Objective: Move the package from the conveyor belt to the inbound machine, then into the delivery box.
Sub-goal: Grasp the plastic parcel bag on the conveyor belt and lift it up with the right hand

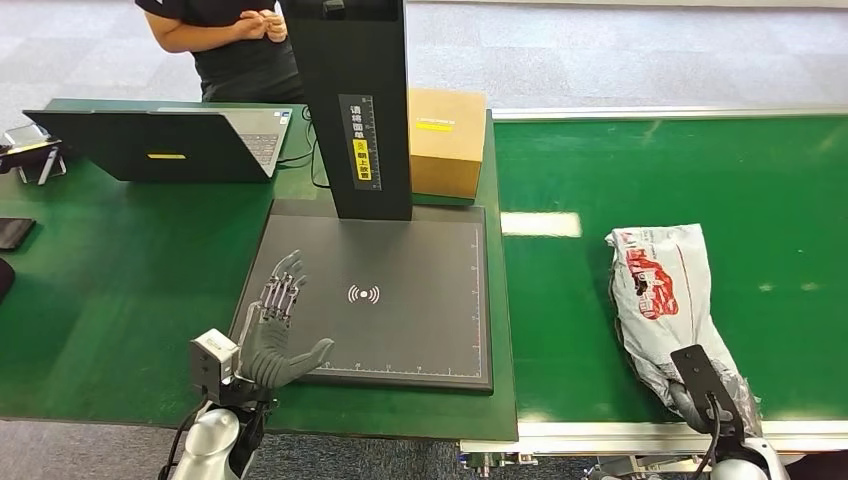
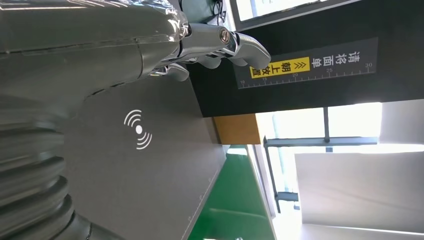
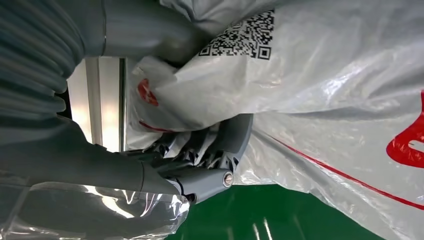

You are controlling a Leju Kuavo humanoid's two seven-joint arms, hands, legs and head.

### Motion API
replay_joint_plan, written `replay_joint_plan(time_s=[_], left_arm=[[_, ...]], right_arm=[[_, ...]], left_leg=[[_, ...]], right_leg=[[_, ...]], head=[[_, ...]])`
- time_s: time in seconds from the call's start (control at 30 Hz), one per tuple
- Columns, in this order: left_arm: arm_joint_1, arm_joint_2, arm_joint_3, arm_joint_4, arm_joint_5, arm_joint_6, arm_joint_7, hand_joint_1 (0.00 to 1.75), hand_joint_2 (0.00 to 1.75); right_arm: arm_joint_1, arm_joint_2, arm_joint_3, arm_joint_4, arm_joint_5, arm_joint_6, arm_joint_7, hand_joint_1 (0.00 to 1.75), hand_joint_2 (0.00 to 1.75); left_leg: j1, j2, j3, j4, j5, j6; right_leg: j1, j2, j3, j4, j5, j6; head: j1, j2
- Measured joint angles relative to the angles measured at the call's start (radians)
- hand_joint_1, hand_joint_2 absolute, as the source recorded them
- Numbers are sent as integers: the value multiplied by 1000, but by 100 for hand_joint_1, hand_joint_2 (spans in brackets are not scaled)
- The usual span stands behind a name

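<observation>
A grey plastic package (image 1: 662, 290) with red print lies on the green conveyor belt (image 1: 780, 200) at the right. My right hand (image 1: 700, 400) is at its near end. In the right wrist view the thumb lies over the package (image 3: 310, 85) by its QR label, and the fingers (image 3: 220, 150) curl under the plastic, gripping it. My left hand (image 1: 275, 330) hovers with spread fingers over the left edge of the inbound machine's dark plate (image 1: 400, 300) and holds nothing. The left wrist view shows that hand (image 2: 125, 45) above the plate (image 2: 150, 170), near the black post (image 2: 310, 65).
The machine's black post (image 1: 360, 100) rises at the back of the plate. A cardboard box (image 1: 446, 140) stands behind it to the right. A laptop (image 1: 160, 145) and small devices (image 1: 30, 150) sit on the left table. A person (image 1: 230, 40) stands behind the table.
</observation>
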Motion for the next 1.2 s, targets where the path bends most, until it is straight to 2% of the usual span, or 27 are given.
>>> replay_joint_plan(time_s=[0.43,0.53,0.63,0.8,1.07,1.2], left_arm=[[-1,0,8,3,1,-4,0,0,175],[4,-1,12,2,1,-9,0,0,175],[10,-2,17,-2,0,-17,-2,0,175],[8,-6,27,-4,5,-26,-8,0,175],[-8,-9,30,-4,11,-30,-24,0,175],[-16,-8,31,-4,22,-26,-38,0,175]], right_arm=[[3,13,10,-9,-17,29,-16,175,175],[5,18,17,-22,-49,-26,-99,175,175],[6,29,21,-70,-83,-131,-207,175,175],[15,53,26,-179,-105,-246,-315,175,175],[30,83,40,-284,-135,-305,-403,175,175],[37,88,68,-323,-151,-257,-439,175,175]], left_leg=[[0,0,0,0,0,0],[0,0,0,0,0,0],[0,0,0,0,0,0],[0,0,0,0,0,0],[0,0,0,0,0,0],[0,0,0,0,0,0]], right_leg=[[0,0,0,0,0,0],[0,0,0,0,0,0],[0,0,0,0,0,0],[0,0,0,0,0,0],[0,0,0,0,0,0],[0,0,0,0,0,0]], head=[[0,0],[0,0],[0,0],[0,0],[0,0],[0,0]])
